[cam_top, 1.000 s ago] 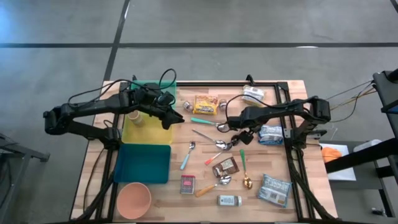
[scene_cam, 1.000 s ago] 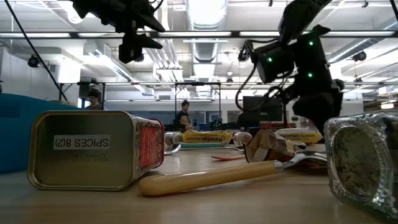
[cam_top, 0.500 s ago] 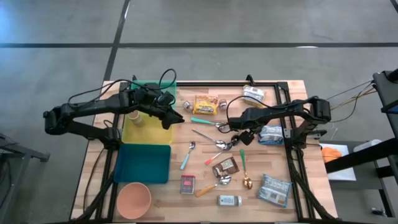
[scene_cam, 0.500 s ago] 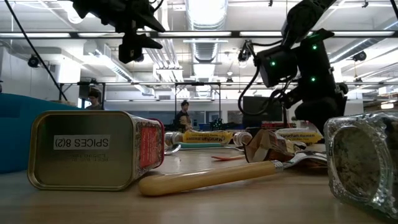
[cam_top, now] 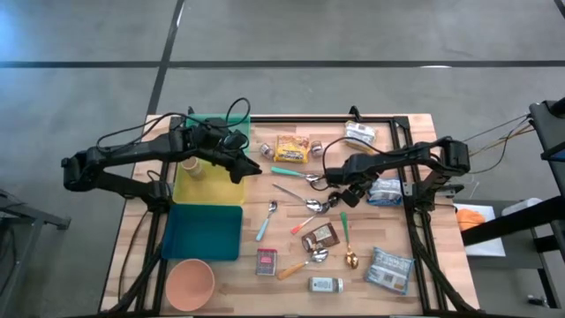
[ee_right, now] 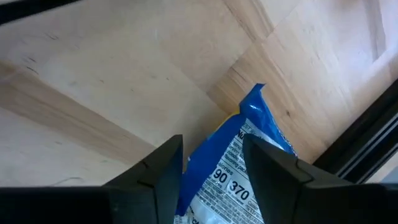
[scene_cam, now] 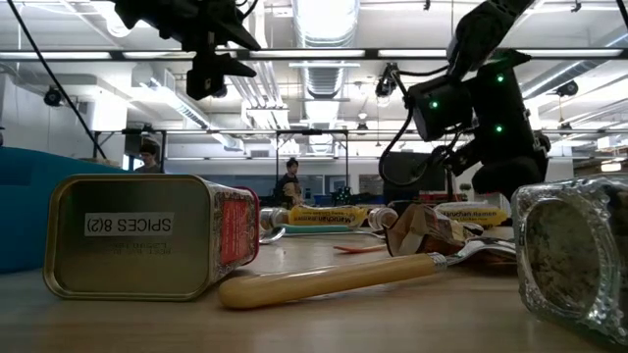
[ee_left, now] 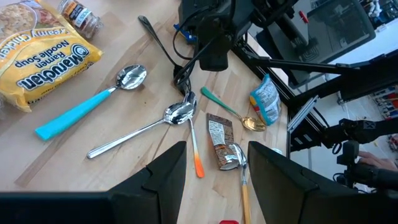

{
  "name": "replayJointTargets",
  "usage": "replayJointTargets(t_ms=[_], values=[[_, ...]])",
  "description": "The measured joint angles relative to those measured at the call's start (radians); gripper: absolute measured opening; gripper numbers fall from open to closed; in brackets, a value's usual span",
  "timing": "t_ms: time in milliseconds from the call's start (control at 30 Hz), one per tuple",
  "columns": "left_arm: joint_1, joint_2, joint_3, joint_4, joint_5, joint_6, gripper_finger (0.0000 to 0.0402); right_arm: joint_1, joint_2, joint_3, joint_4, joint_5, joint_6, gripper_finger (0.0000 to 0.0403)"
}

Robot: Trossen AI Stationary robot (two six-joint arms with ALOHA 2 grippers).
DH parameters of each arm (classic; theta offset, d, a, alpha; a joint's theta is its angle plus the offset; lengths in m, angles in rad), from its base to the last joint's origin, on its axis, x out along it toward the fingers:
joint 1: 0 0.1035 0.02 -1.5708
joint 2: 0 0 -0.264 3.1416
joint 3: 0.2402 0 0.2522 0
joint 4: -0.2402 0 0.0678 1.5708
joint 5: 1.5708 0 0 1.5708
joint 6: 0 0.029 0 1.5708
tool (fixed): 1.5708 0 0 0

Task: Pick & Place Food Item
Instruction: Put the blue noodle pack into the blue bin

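A blue and white food packet [cam_top: 387, 190] lies flat on the wooden table at the right. My right gripper [cam_top: 353, 193] points steeply down at the packet's left end and is closing on it [ee_right: 212, 143]. My left gripper [cam_top: 250, 168] hangs open and empty above the right edge of the yellow tray [cam_top: 199, 187]; its wrist view shows the two fingers apart [ee_left: 217, 180] over the spoons. A yellow ramen packet [cam_top: 291, 148] lies at the far middle of the table. My right gripper has the packet's blue crimped end [ee_right: 239, 127], the one toward the table's left, between its two fingers [ee_right: 168, 168]. The fingers come from above, slanting down. The packet lies flat on the table. Whether both pads press on it I cannot tell.
Several spoons [cam_top: 291, 193] and a brown packet [cam_top: 320, 237] lie in the middle. A second blue and white packet [cam_top: 389, 268], a spice tin [cam_top: 267, 261] and a jar [cam_top: 326, 284] are near the front. A teal tray [cam_top: 205, 231] and a pink bowl [cam_top: 190, 283] stand at the front left.
My right gripper has been drawing its fingers together around the packet's left end while staying almost in place. The packet has not moved. My left arm has kept still.
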Motion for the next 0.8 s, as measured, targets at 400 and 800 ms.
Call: replayJointTargets(t_ms=[400,800], values=[[0.0,0.0,0.0,-0.001,0.0,-0.003,0.0178,0.002,-0.002,-0.063,0.081,-0.063,0.004,0.0158],[0.0,0.0,0.0,-0.008,0.0,-0.007,0.0178,0.002,0.0,-0.056,0.09,-0.063,-0.052,0.0017]])
